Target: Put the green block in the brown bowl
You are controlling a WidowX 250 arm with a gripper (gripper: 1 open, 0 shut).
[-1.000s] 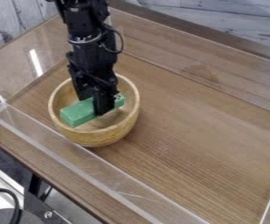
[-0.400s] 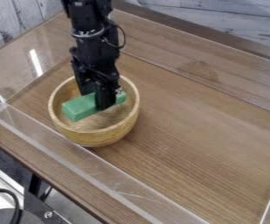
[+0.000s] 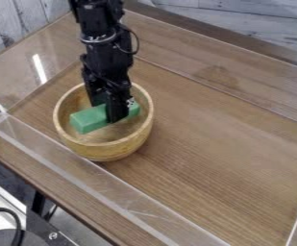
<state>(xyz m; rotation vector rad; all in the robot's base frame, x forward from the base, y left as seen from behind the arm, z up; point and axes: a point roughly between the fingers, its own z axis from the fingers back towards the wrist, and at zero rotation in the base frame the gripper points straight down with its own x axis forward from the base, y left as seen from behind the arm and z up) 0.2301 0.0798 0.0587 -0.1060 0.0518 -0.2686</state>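
The green block [image 3: 90, 119] is a small bright green bar, tilted inside the brown bowl [image 3: 122, 144], a round tan wooden bowl at the left of the wooden table. My black gripper [image 3: 112, 112] comes down from above into the bowl. Its fingers are closed on the right end of the block. The block's lower left end is near the bowl's floor; I cannot tell whether it touches. The arm hides the far rim of the bowl.
A low clear plastic wall [image 3: 22, 135] runs along the table's front and left edges, close to the bowl. Bare wooden tabletop [image 3: 221, 125] stretches to the right of the bowl and behind it.
The gripper and the green block have shifted slightly to the right and up together inside the bowl. The jaws are no wider or narrower than before.
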